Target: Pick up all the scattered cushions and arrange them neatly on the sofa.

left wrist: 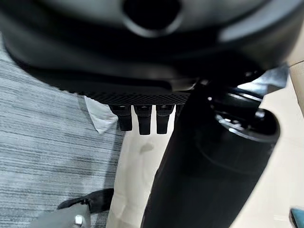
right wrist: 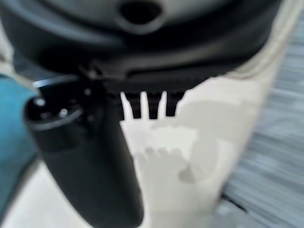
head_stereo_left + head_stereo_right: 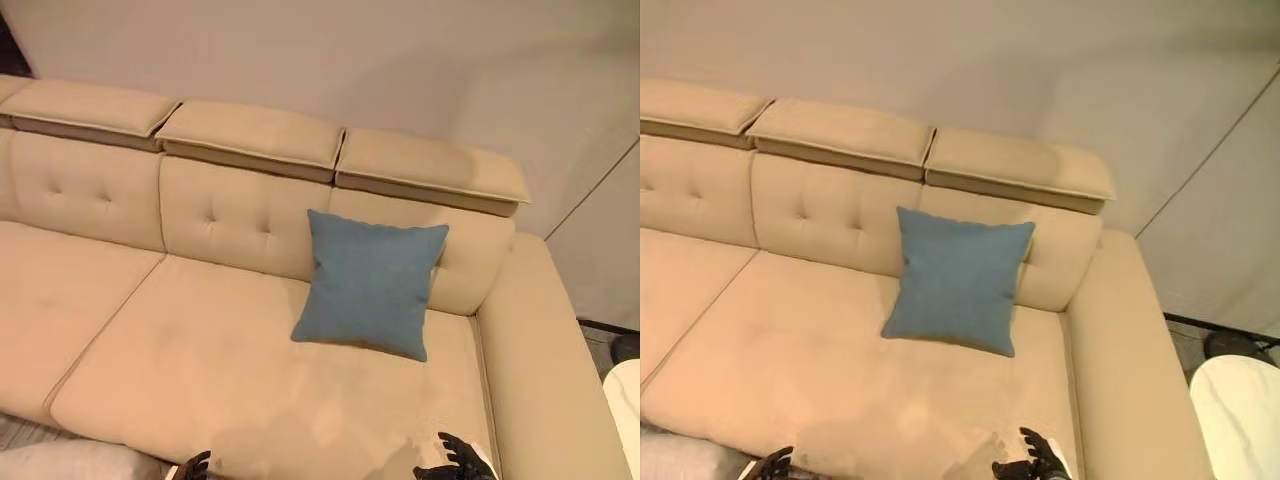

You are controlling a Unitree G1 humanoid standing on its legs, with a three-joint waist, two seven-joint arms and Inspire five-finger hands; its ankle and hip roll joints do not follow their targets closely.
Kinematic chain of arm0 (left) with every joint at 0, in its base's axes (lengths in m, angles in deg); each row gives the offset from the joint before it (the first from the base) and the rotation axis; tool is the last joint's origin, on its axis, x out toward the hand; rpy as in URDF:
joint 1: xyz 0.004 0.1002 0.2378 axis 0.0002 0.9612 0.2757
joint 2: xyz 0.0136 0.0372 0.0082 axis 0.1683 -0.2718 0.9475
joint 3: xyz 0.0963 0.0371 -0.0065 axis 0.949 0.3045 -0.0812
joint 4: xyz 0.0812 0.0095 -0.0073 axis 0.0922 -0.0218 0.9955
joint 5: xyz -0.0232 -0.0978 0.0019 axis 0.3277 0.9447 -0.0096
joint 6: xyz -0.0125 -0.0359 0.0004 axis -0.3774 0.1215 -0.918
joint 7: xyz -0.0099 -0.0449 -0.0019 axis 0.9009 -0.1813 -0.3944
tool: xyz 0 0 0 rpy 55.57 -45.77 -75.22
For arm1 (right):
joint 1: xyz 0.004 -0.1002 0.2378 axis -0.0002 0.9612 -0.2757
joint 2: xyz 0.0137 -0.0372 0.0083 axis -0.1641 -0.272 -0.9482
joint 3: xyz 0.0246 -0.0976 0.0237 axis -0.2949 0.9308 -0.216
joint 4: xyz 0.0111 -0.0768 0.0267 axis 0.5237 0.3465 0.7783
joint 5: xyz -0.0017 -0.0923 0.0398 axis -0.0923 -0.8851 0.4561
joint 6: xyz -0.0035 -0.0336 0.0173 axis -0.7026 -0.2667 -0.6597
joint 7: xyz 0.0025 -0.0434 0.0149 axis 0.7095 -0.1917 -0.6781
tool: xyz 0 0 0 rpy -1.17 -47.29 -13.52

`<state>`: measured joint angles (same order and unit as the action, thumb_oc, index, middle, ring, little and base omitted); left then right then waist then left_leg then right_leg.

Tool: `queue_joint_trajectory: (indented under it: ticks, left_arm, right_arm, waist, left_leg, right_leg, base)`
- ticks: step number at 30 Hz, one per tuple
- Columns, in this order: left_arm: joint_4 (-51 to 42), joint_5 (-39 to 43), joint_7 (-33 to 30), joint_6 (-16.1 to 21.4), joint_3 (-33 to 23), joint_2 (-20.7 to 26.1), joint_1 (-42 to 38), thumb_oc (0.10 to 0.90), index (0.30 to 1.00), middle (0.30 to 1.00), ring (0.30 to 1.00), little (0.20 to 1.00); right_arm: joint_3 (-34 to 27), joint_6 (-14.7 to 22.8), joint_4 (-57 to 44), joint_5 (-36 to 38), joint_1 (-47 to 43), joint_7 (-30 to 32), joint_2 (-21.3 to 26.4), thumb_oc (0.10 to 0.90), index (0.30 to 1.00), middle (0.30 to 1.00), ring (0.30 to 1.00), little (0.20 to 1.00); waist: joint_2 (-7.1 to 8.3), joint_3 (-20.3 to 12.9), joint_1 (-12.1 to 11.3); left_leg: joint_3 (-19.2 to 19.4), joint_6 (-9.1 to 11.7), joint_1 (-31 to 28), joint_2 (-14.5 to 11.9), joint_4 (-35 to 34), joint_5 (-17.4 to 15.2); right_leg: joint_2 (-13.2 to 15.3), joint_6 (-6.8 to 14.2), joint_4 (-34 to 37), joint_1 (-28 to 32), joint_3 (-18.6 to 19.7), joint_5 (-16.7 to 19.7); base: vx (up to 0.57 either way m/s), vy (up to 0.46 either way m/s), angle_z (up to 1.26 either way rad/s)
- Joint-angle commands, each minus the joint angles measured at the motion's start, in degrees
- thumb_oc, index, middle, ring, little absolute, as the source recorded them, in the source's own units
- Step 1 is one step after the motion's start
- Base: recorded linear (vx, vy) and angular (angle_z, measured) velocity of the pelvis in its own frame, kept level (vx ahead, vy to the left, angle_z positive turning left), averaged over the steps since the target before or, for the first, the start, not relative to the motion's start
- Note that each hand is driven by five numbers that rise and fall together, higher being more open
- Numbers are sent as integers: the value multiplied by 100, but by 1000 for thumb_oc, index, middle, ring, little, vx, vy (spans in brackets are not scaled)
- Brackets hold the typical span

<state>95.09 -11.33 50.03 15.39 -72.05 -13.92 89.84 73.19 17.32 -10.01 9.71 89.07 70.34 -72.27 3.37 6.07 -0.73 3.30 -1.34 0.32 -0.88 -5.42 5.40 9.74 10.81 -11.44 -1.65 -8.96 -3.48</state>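
Sofa (image 3: 250,370) from my left eye view: one blue cushion (image 3: 370,283) stands propped against the backrest near the right end, leaning only a little, so I judge that one placed. Something pale grey (image 3: 70,462) shows at the lower left, off the seat's front edge; I cannot tell whether it is another cushion. At the bottom edge I see my left hand (image 3: 195,465) and my right hand (image 3: 458,460), both low over the front of the seat and well apart from the cushion.

Right eye view gives me the same layout: cushion (image 3: 956,279) upright against the back, both hands at the bottom edge, a white rounded thing (image 3: 1240,415) beyond the armrest that I cannot identify.

Left wrist view: the left hand's fingers (image 1: 140,121) hang straight in a row, relaxed, holding nothing, with grey striped floor (image 1: 42,152) past them.

Right wrist view: the right hand's fingers (image 2: 151,108) are likewise straight and empty above the seat, the cushion's blue (image 2: 12,142) off to one side.

What is left, I judge, depends on whether more cushions lie on the floor nearby.
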Motion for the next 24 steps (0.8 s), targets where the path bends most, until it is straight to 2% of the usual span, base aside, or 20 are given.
queue_joint_trajectory:
  ticks: [1,2,4,6,8,11,12,13,14,15,19,22,24]
  left_arm:
    - [-153,-176,-257,186,-18,215,-293,800,900,900,900,900]
    - [-147,-152,-279,187,-10,191,-290,800,900,900,900,900]
    - [38,-158,-302,181,6,180,-348,800,900,900,900,900]
    - [103,-152,-316,184,51,154,-442,800,900,900,900,900]
    - [106,-111,-352,174,121,124,-583,800,900,900,900,900]
    - [72,-75,-394,175,259,33,-744,800,900,900,900,900]
    - [57,-60,-414,178,294,12,-783,800,900,900,900,900]
    - [40,-59,-424,182,308,-24,-783,800,900,900,900,900]
    - [40,-59,-424,182,308,-25,-784,800,900,900,900,900]
    - [81,-63,-421,188,296,-48,-772,800,900,900,900,900]
    - [194,-212,-380,149,362,-115,-739,800,900,900,900,900]
    - [206,-246,-364,140,444,-155,-778,800,900,900,900,900]
    - [181,-279,-375,131,499,-185,-792,800,900,900,900,900]
  right_arm:
    - [-148,320,-370,249,-412,277,196,800,900,900,900,900]
    - [-115,300,-355,260,-435,275,186,800,900,900,900,900]
    - [-6,283,-323,256,-540,298,206,800,900,900,900,900]
    - [95,282,-309,271,-645,321,254,800,900,900,900,900]
    - [127,293,-359,305,-755,387,357,800,900,900,900,900]
    - [106,290,-412,335,-868,477,519,800,900,900,900,900]
    - [90,277,-432,356,-899,495,564,800,900,900,900,900]
    - [68,247,-464,413,-884,494,584,800,900,900,900,900]
    - [67,247,-464,413,-886,494,585,800,900,900,900,900]
    - [88,264,-432,396,-887,501,593,800,900,900,900,900]
    - [146,249,-292,234,-850,469,580,800,900,900,900,900]
    - [107,247,-255,256,-831,463,522,800,900,900,900,900]
    - [83,233,-200,248,-786,468,449,800,900,900,900,900]
  waist:
    - [-30,-12,-83]
    - [-12,-23,-104]
    - [56,-54,-166]
    - [76,-66,-232]
    - [22,45,-283]
    - [-74,202,-260]
    - [-57,255,-220]
    - [-2,281,-121]
    - [-8,267,-119]
    - [63,283,-91]
    - [160,221,52]
    - [165,167,183]
    - [106,109,271]
  left_leg:
    - [-65,52,-46,145,140,-483]
    - [-83,66,-1,141,147,-460]
    - [-61,149,174,137,147,-334]
    - [-60,255,491,77,158,-108]
    - [-106,433,842,-34,194,203]
    - [-102,589,1246,-71,257,429]
    - [75,553,1355,-90,412,364]
    - [375,476,1297,-126,794,59]
    - [371,476,1320,-131,799,65]
    - [364,421,1256,-74,1138,-253]
    - [388,363,817,-6,1694,-998]
    - [539,396,357,-110,1718,-1219]
    - [683,388,5,-161,1300,-1221]
  right_leg:
    - [-638,-177,-677,53,364,-75]
    - [-659,-227,-573,92,353,-133]
    - [-710,-388,97,418,261,-382]
    - [-842,-519,705,576,339,-500]
    - [-963,-624,1017,583,345,-500]
    - [-1036,-653,1234,497,118,-342]
    - [-989,-670,1250,430,21,-267]
    - [-863,-685,1272,304,-156,-127]
    - [-869,-687,1273,286,-159,-118]
    - [-768,-702,1274,250,-220,-47]
    - [-561,-710,1258,123,-449,109]
    - [-457,-676,1343,83,-714,240]
    - [-419,-615,1339,71,-927,286]
  base:
    - [-183,-109,33]
    - [-155,-139,42]
    - [-176,-184,32]
    - [-248,-185,5]
    - [-329,-166,4]
    - [-316,-111,52]
    - [-424,-72,55]
    - [-328,-47,36]
    - [-291,-34,80]
    - [-148,-16,76]
    - [-147,7,66]
    - [-96,75,79]
    - [-60,130,76]
